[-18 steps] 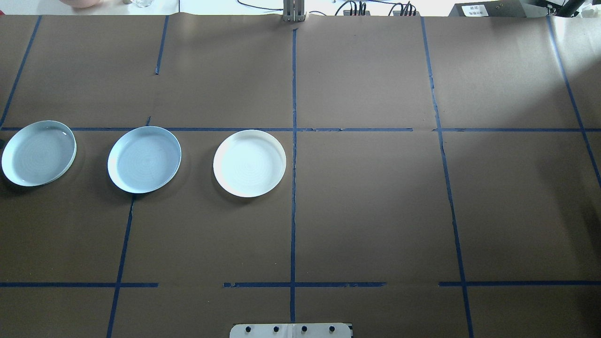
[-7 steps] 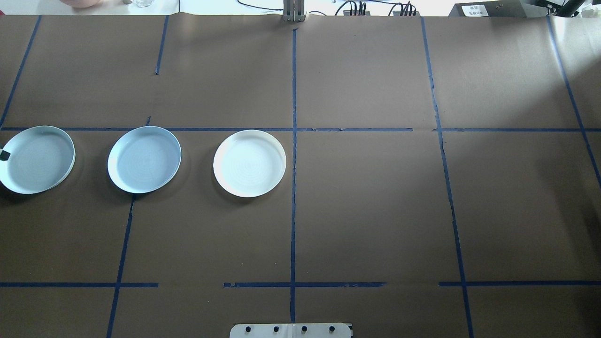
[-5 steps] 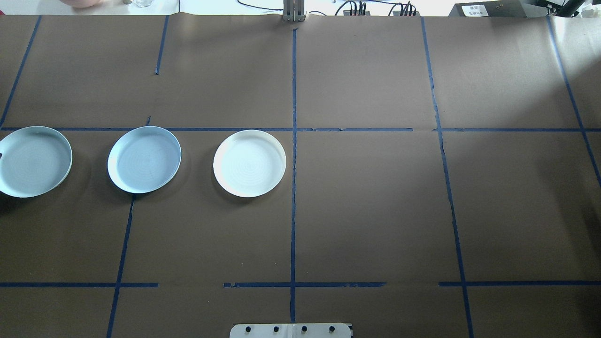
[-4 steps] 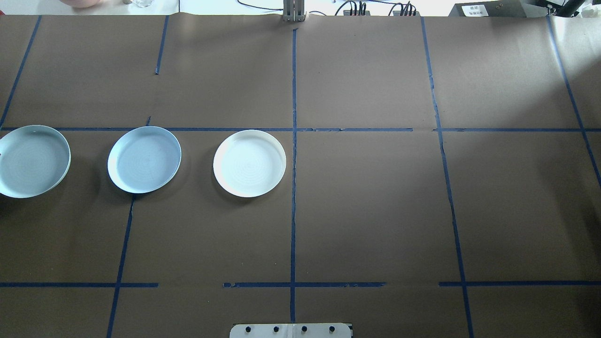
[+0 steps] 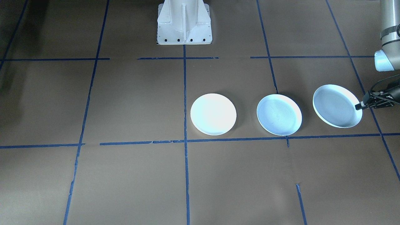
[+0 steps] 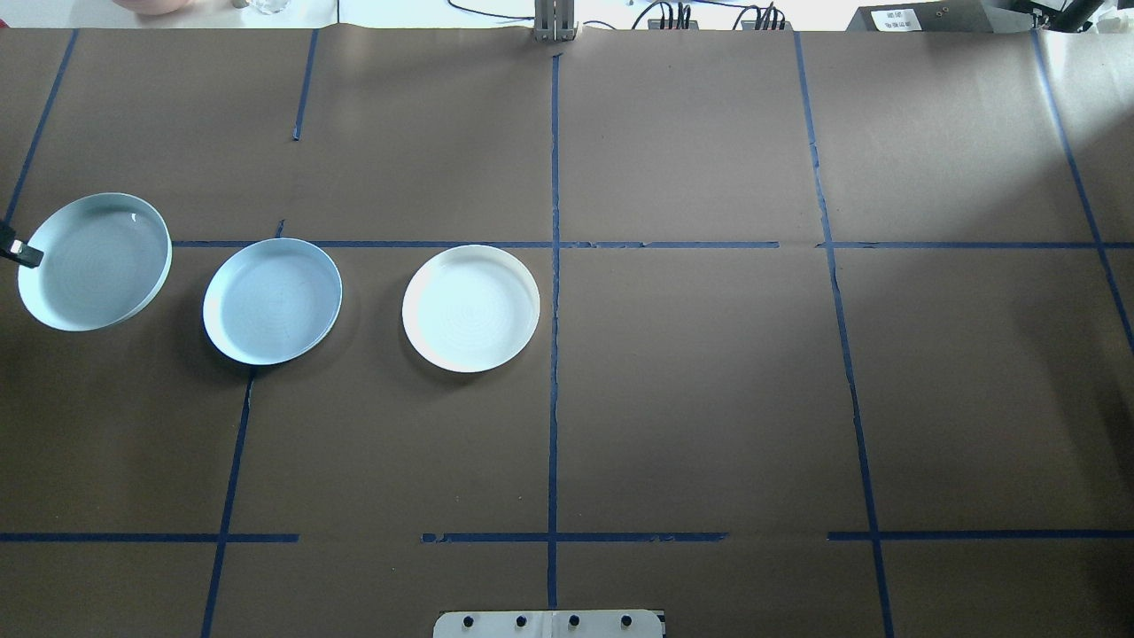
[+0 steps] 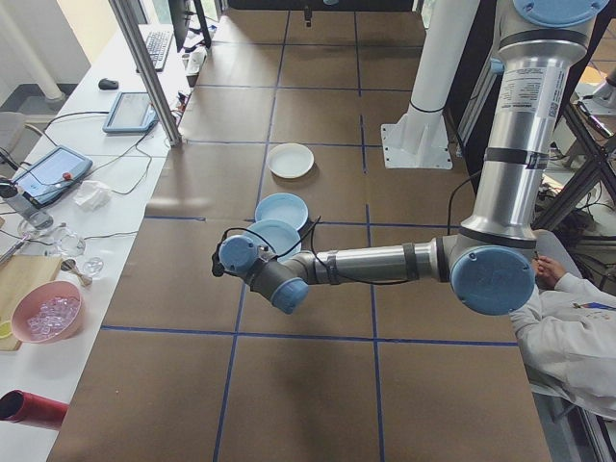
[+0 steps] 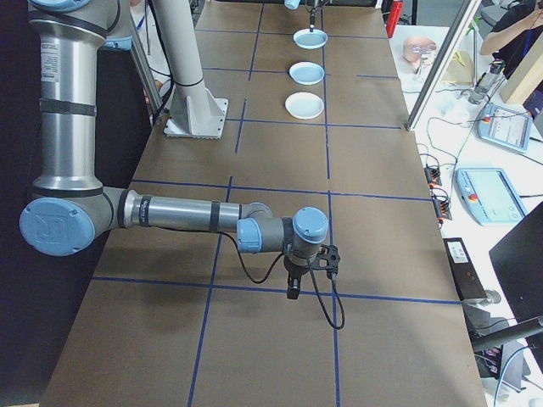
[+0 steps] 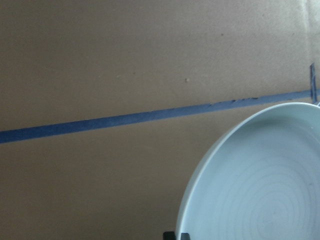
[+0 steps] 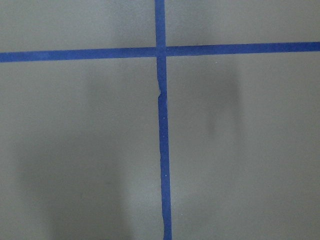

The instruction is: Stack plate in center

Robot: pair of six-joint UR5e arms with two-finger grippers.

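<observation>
A pale blue plate (image 6: pixel 95 261) hangs tilted above the table at the far left, with my left gripper (image 6: pixel 27 257) shut on its outer rim. The front view shows this plate (image 5: pixel 337 106) and the gripper (image 5: pixel 358 106) at its right edge. To its right lies the center plate (image 6: pixel 272 301), pale bluish with faint rings, flat on the table. The wrist view shows the held plate (image 9: pixel 260 185) low at the right. My right gripper (image 8: pixel 293 290) hovers over the table's far end; whether it is open or shut, I cannot tell.
A brighter white plate (image 6: pixel 470 307) lies right of the center plate, near the middle tape line. Blue tape lines grid the brown table (image 6: pixel 709 399). The robot base (image 5: pixel 183 22) stands at the near edge. A person sits beside the table (image 7: pixel 577 318).
The held plate first slid left toward the table's edge. It has now risen and moved away from me and to the right, closer to the center plate.
</observation>
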